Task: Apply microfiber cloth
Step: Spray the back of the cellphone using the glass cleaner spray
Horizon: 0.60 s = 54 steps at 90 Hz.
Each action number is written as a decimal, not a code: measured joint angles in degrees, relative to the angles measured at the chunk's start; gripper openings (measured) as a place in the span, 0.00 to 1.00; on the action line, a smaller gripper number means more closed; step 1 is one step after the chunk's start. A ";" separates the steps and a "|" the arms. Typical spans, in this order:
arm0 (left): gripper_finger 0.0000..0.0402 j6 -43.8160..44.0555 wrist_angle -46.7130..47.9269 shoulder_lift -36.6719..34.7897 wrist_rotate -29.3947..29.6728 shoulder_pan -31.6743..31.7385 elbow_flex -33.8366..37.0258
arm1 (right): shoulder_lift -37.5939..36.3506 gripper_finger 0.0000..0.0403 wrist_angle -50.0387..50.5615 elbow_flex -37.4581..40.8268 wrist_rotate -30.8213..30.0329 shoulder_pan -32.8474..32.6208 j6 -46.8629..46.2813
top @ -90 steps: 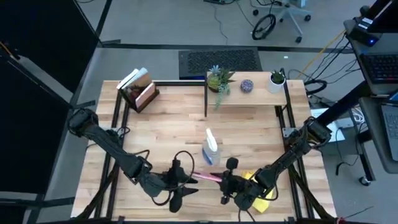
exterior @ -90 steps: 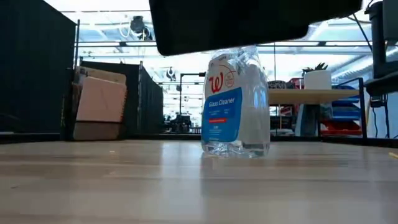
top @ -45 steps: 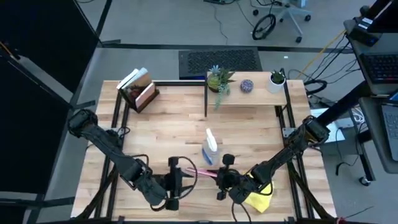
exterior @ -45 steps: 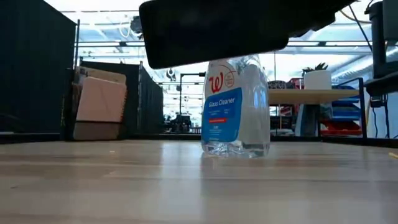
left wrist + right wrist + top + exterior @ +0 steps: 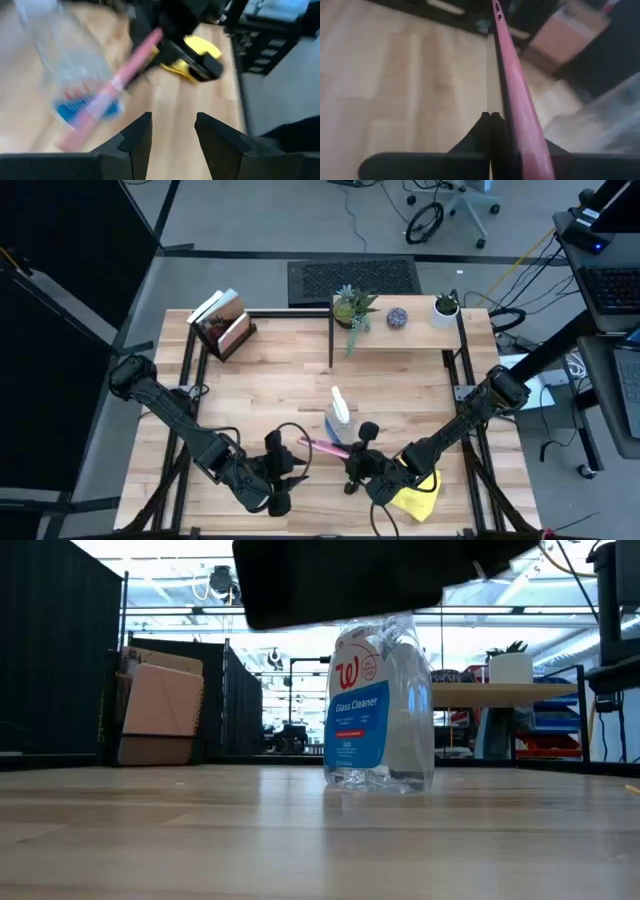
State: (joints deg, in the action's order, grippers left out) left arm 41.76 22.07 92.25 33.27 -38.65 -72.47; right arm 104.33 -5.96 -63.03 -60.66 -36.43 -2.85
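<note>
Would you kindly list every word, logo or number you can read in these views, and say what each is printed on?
"W": red script logo at the top of the spray bottle.
"Glass Cleaner": white letters on the bottle's blue label.
Smaller lines lower on that label: too small to read.
Books by the table's far left corner: no legible text.

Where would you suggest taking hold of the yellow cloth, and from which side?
Probably its front edge, pinched from above: the cloth lies flat on the table, and the right arm crosses its far side. The right gripper is shut on the phone; the open left gripper is free.
</note>
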 joint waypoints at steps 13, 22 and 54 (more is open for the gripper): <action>0.36 10.15 -0.05 0.00 4.80 -0.13 0.00 | 0.00 0.02 0.05 -2.00 -7.47 0.11 10.85; 0.36 16.59 -0.02 -0.55 10.95 -0.11 0.00 | 0.00 0.02 -0.01 -2.92 -13.30 0.40 18.16; 0.36 23.83 -6.94 -1.36 16.66 3.32 0.00 | 0.00 0.02 -0.09 -4.08 -18.96 1.98 32.04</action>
State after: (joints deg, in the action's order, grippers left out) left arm 65.59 15.13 90.89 49.93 -35.34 -72.47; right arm 104.33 -6.04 -67.11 -79.61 -34.45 29.19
